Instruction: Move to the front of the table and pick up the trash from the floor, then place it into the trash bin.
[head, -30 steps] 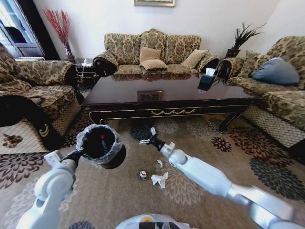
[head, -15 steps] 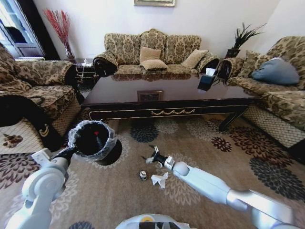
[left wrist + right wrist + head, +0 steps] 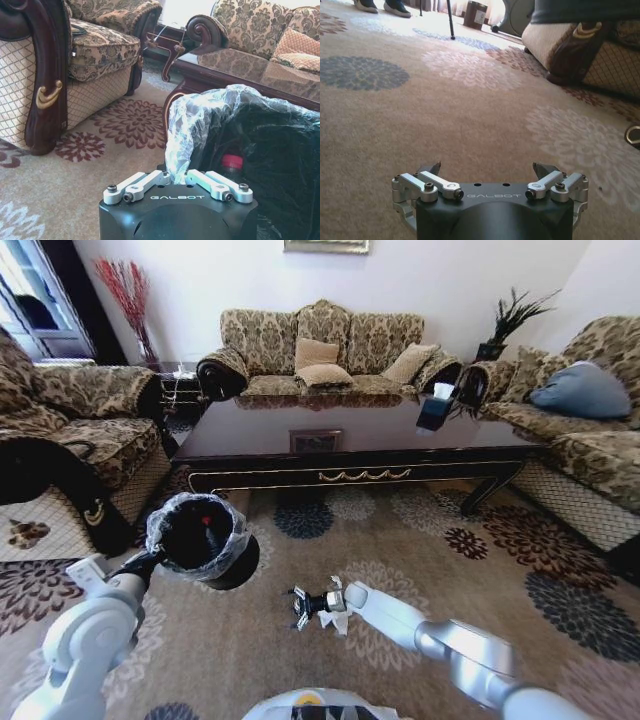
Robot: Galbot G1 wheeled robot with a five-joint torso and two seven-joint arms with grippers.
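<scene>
**Right gripper low at the litter, bin held up by the left**

The left gripper (image 3: 178, 176) is clamped on the plastic-lined rim of the trash bin (image 3: 203, 538), holding it off the patterned carpet (image 3: 300, 650) on the robot's left, in front of the table (image 3: 350, 435). A red bottle cap (image 3: 231, 161) shows inside the bin.

The right gripper (image 3: 300, 606) is down at floor level with its fingers spread wide — nothing between them in the right wrist view, just carpet ahead. A crumpled white tissue (image 3: 335, 606) lies right against the gripper's wrist; whether they touch cannot be told. The small can sits hidden or blurred at the fingertips — unclear.
</scene>
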